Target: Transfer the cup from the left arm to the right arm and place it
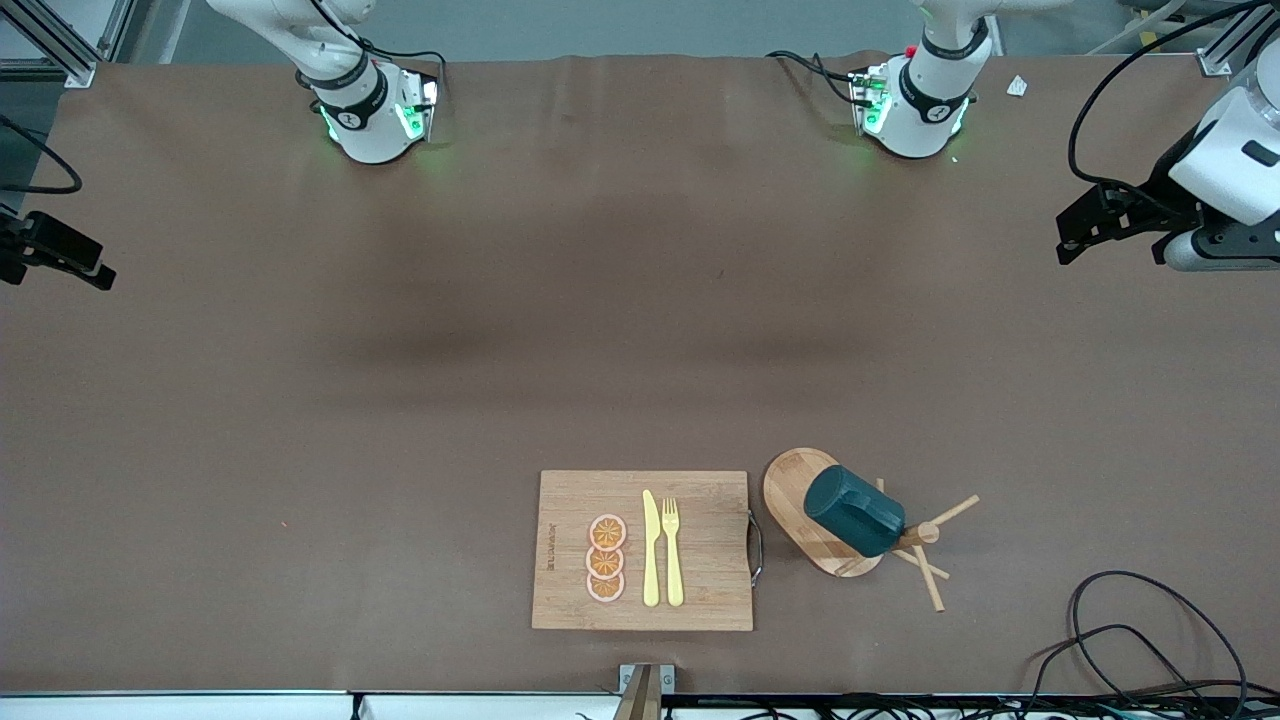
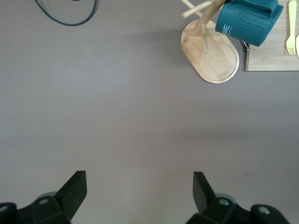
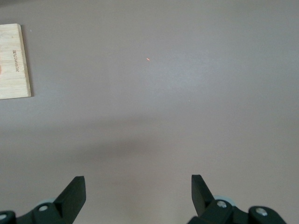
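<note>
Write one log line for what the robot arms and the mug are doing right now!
stage: not started | cup: hanging on wooden mug tree | left gripper: open, waiting over bare table | right gripper: open, waiting over bare table

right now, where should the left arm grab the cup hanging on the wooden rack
Probably across the cup's round body, from above: it hangs tilted on a peg of the mug tree over the oval wooden base, bottom upward, so the wall is exposed. The left gripper has its fingers open, over bare table.
</note>
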